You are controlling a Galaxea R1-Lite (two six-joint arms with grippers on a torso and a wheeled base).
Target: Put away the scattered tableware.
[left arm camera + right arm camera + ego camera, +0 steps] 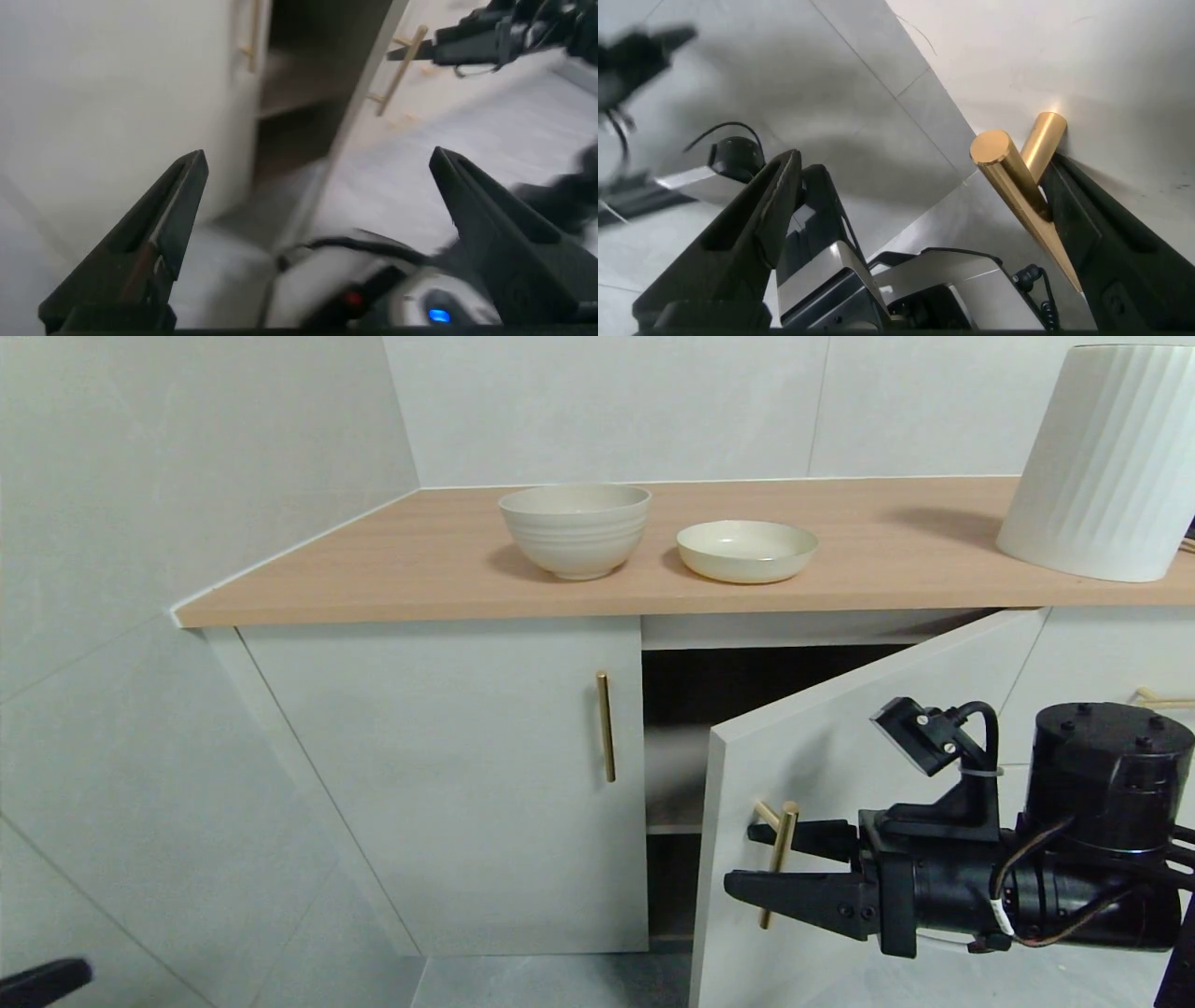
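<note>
- Right gripper (742,857): its fingers stand wide apart and clamp nothing. The brass handle (787,821) of the cabinet door (840,709) passes through the gap between them.
- In the right wrist view the handle (1018,201) lies close to one finger of the right gripper (924,168). The other finger is well apart from it.
- Long axis of the handle runs up and down along the door, across the direction in which the fingers point.
- The door is swung partly out, so the dark cabinet opening (728,709) shows to the left of it.
- Tableware is up on the countertop (373,569), above the opening: a deep bowl (576,530) and a shallow dish (747,550), near each other but apart.
- From the right gripper both lie upward and to the left. The dish is the nearer one.
- Left gripper (318,159) hangs low, wide open and empty, facing the cabinet from a distance. I judge the right arm is better placed for the dish, once it lets the handle go.
</note>
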